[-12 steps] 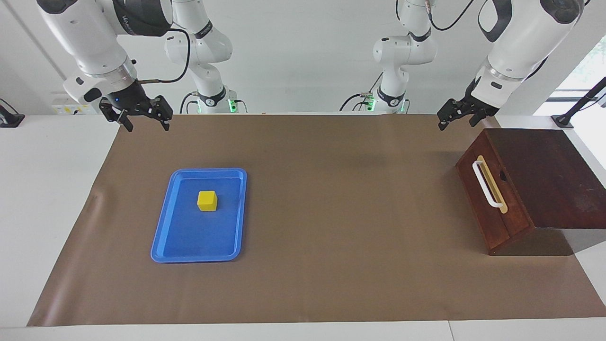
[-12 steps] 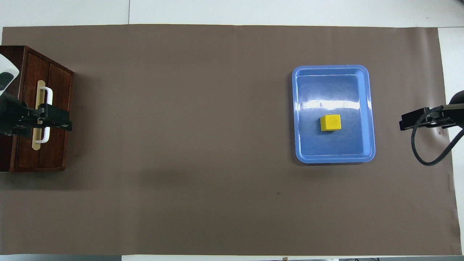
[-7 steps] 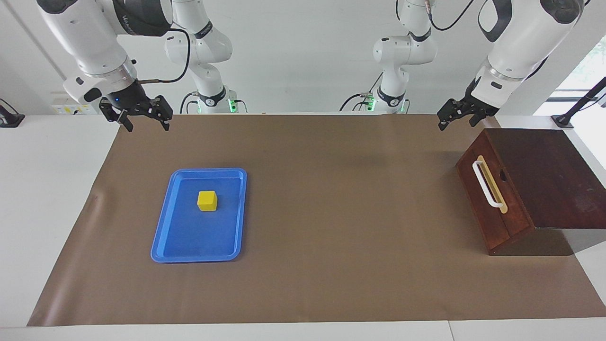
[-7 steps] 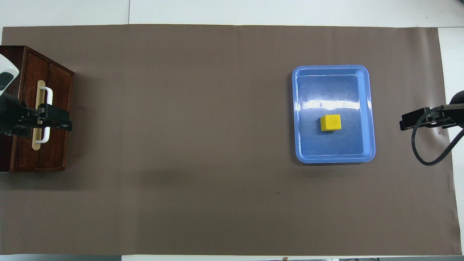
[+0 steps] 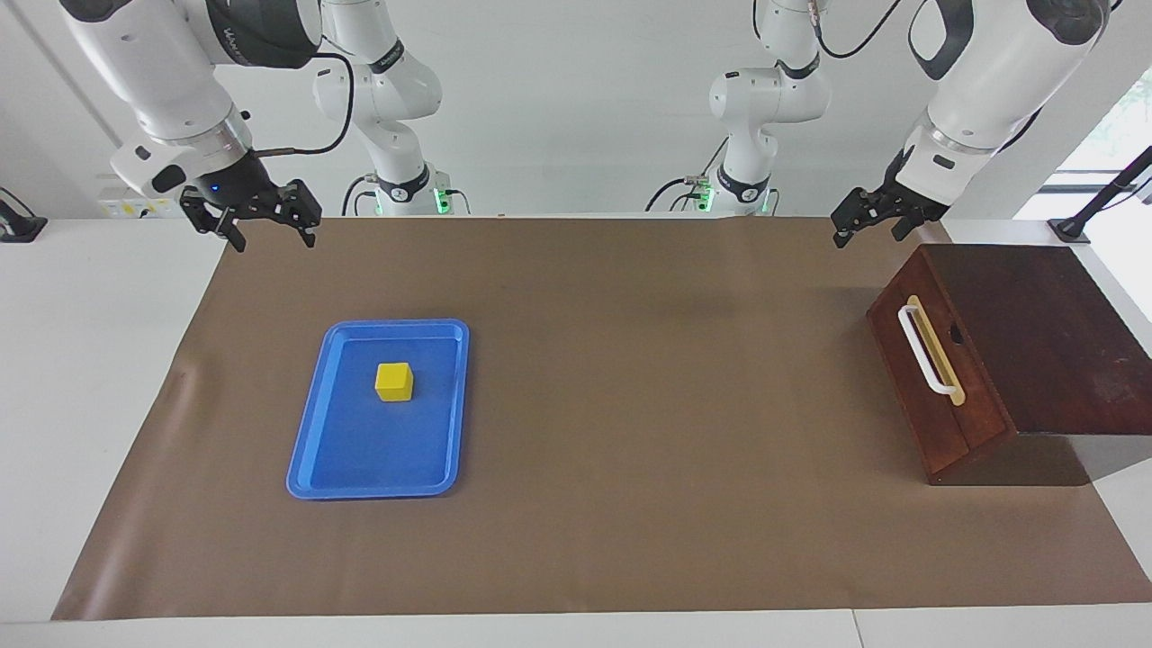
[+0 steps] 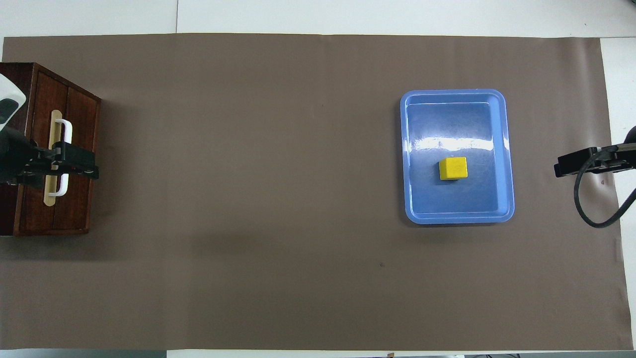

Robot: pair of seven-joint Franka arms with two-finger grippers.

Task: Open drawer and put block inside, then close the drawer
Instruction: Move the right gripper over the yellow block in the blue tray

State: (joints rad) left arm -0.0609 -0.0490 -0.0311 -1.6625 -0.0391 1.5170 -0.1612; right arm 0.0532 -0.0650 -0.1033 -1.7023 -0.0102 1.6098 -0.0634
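Note:
The drawer [image 5: 918,405] [image 6: 79,124] is shut in its dark wooden box at the left arm's end of the table. Its white bar handle [image 5: 927,351] [image 6: 67,130] faces the middle of the table. The yellow block [image 5: 394,381] [image 6: 453,168] sits in the blue tray [image 5: 304,432] [image 6: 403,149] toward the right arm's end. My left gripper [image 5: 867,236] [image 6: 82,167] hangs open in the air over the drawer's front, apart from the handle. My right gripper [image 5: 272,238] [image 6: 566,166] hangs open over the mat's edge, beside the tray and well above it.
A brown mat [image 5: 630,405] [image 6: 248,199] covers most of the white table. The wooden box top [image 5: 1035,333] lies flat above the drawer front. Nothing else lies on the mat between tray and box.
My right gripper has drifted a little outward, toward the right arm's end of the table. The left gripper, block, tray and drawer have not moved.

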